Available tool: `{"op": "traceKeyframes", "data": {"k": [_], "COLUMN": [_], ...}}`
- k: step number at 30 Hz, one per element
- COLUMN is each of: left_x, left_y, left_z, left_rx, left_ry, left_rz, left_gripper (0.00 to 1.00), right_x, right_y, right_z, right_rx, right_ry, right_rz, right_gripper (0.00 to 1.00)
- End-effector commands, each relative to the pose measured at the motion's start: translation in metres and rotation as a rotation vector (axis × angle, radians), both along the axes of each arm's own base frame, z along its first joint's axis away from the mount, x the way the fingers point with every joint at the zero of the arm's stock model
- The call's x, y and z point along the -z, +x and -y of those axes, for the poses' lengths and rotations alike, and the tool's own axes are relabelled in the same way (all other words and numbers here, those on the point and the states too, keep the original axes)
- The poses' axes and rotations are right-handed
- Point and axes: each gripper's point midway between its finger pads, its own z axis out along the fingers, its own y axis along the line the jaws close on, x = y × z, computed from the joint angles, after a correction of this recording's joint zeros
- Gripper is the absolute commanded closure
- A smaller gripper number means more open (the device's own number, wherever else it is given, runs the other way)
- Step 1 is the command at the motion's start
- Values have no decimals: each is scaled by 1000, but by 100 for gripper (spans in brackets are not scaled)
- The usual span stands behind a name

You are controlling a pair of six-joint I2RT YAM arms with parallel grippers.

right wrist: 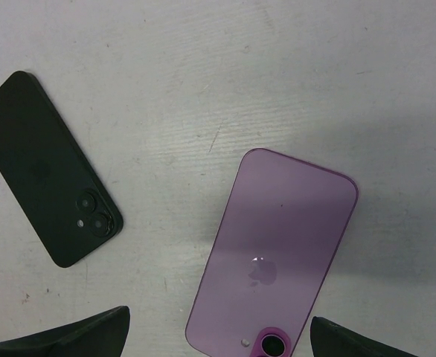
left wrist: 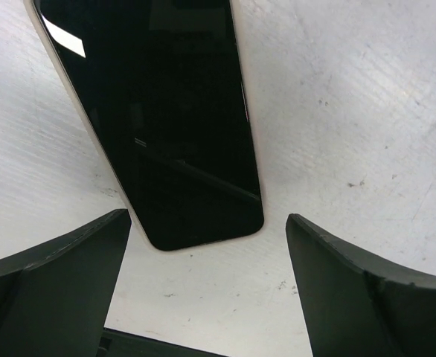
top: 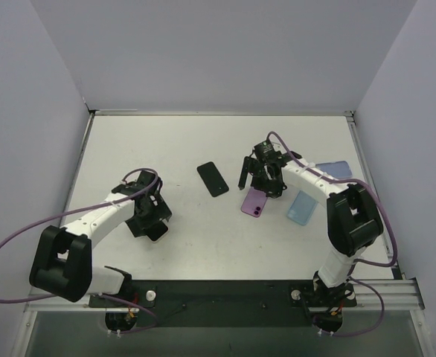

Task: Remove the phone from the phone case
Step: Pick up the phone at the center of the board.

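Observation:
A phone (left wrist: 166, 126) with a dark screen and a pale rim lies face up on the table, its near end between the fingertips of my open left gripper (left wrist: 210, 286). From above, that phone (top: 158, 233) pokes out below the left gripper (top: 148, 219). A purple phone (right wrist: 277, 253) lies back up with its camera end between the fingers of my open right gripper (right wrist: 218, 343), untouched. Above, it (top: 254, 201) sits just below the right gripper (top: 263, 183). I cannot tell whether either phone sits in a phone case.
A black phone (top: 213, 179) lies back up mid-table, left of the purple one, and shows again in the right wrist view (right wrist: 47, 190). Two pale blue cases (top: 302, 207) (top: 333, 169) lie by the right arm. Walls enclose the table on three sides.

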Motion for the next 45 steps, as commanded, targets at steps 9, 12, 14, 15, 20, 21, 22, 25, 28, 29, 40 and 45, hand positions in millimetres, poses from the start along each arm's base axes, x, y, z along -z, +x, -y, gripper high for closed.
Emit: {"op": "traceKeyframes", "data": {"k": [9,12,14,15,20,21,22,25,28,29,40,45], "left_x": [15,21,27,29,42,42,43,41,34,32,-21,-46], "left_y": [9,9,10,10,8,8,7,12,18,18,41,41], "left_z": [-16,-15,-13,-13,-11,-11,-11,-6,5,12,121,158], "left_rx": [-159,-157,-156,-156,-158,-158,-154,-120,-53,-31,319,418], "left_ry": [72,71,64,62,64,66,67,52,12,-11,-331,-512], "left_rz": [4,-7,-18,-21,-61,-68,-72,-61,-34,-31,156,199], "left_gripper": [3,2,3,3,3,3,3,12,24,28,58,62], "right_x": [-7,-7,-7,-8,-9,-9,-9,-11,-22,-29,-51,-49], "right_y": [1,1,1,1,-1,-1,-2,-4,-6,-7,-16,-20], "right_z": [3,2,2,2,2,2,2,0,-9,-13,-30,-48], "right_rx": [-8,-10,-10,-9,-14,-14,-15,-23,-57,-69,-108,-111], "right_ry": [-2,0,3,4,7,9,10,20,65,79,187,290], "right_rz": [6,3,3,4,4,4,3,0,11,24,30,-18], "right_gripper": [0,0,0,0,0,0,0,1,2,2,3,2]}}
